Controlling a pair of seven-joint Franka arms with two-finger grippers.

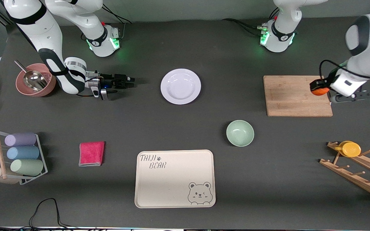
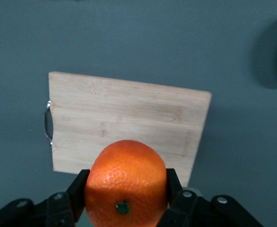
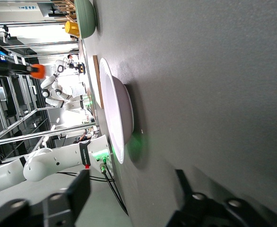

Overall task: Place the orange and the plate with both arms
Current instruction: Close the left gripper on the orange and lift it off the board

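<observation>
The orange [image 1: 320, 91] is held in my left gripper [image 1: 318, 88], which is shut on it in the air over the edge of the wooden cutting board [image 1: 294, 96] at the left arm's end. In the left wrist view the orange [image 2: 125, 182] sits between both black fingers [image 2: 79, 191], stem spot showing, with the board [image 2: 124, 113] below it. The white plate [image 1: 180, 86] lies on the table's middle. My right gripper [image 1: 132, 80] lies low and level beside the plate, open and empty, apart from it. The right wrist view shows the plate [image 3: 117, 118] edge-on past the open gripper [image 3: 131, 184].
A pale green bowl [image 1: 240, 132] and a beige bear tray [image 1: 174, 178] lie nearer the front camera than the plate. A pink cloth [image 1: 91, 153], a cup rack [image 1: 18, 157] and a pink bowl with a scoop [image 1: 35, 84] are at the right arm's end. A wooden rack holds a yellow cup [image 1: 352, 149].
</observation>
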